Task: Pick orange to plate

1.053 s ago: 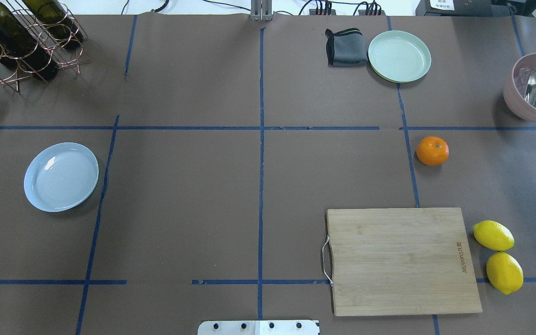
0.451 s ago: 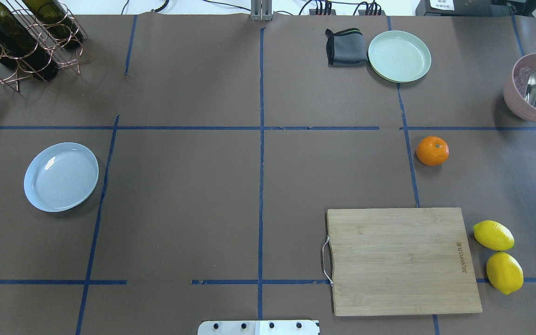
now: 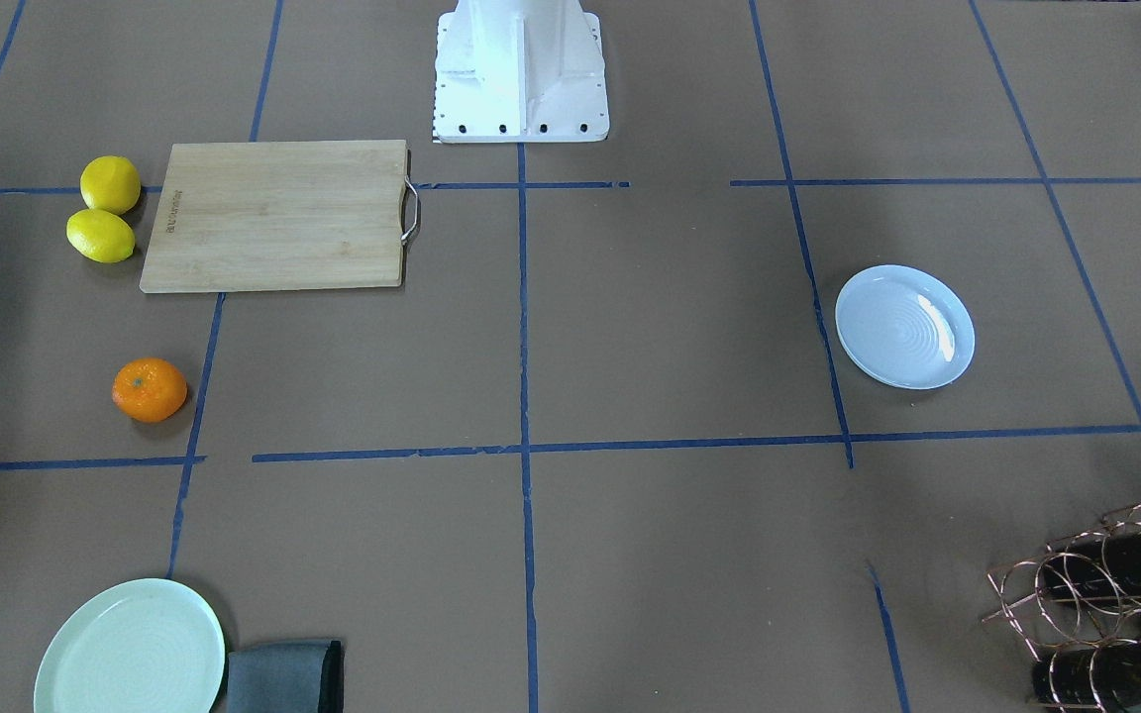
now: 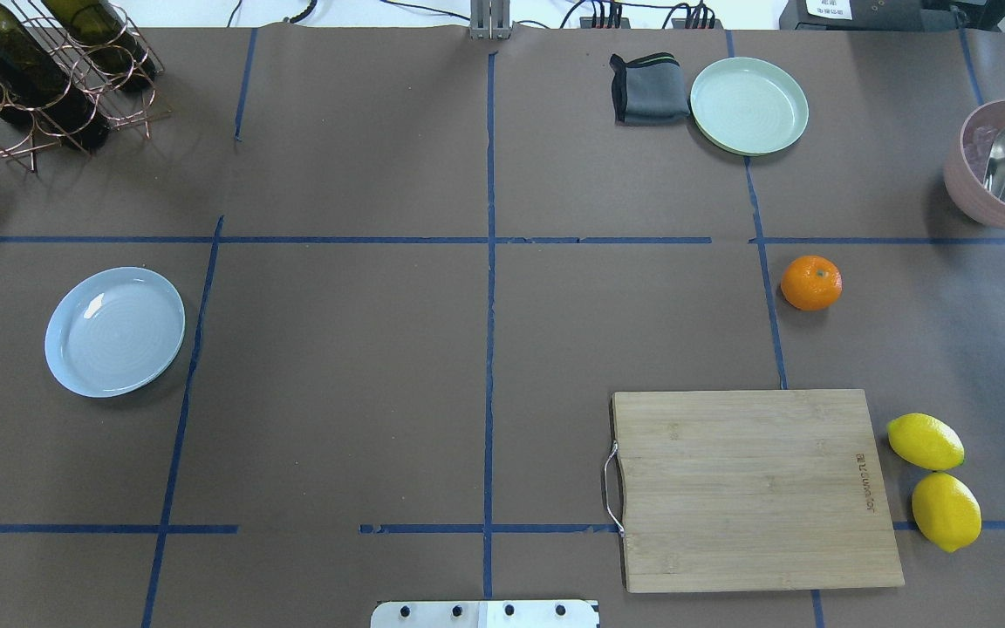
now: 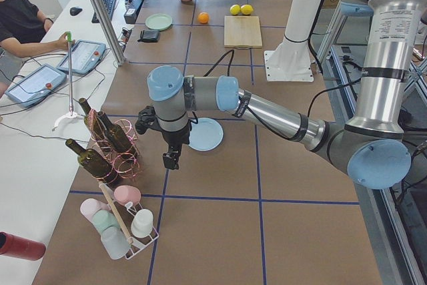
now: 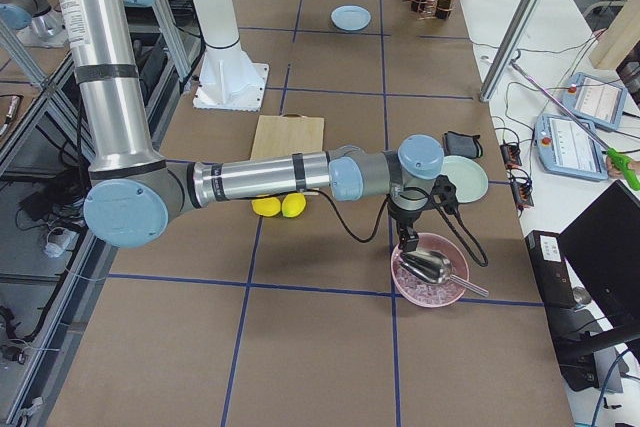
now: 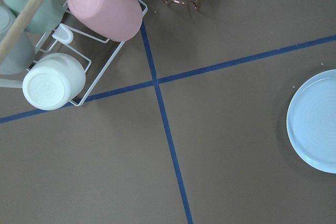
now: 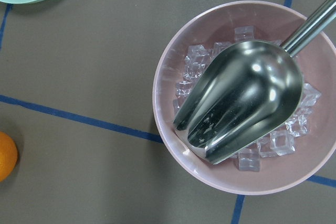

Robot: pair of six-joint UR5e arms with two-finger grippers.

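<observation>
Small orange [image 4: 810, 283] resting on the brown tabletop [image 4: 337, 349] beside a blue tape line, well apart from the pale blue plate [image 4: 114, 331], left end effector [image 5: 171, 160] hanging near the plate, right end effector [image 6: 408, 243] above a pink ice bowl [image 8: 244, 98], cannot tell whether either is wide or narrow

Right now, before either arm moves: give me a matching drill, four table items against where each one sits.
Things:
1 orange
2 plate
3 metal scoop
4 grey cloth

Places:
A in the pink bowl
B beside the mint-green plate
C on the robot's left half of the table
D beyond the cutting board's far edge, apart from it

Pairs: 1-D, 2-C, 3-A, 4-B
</observation>
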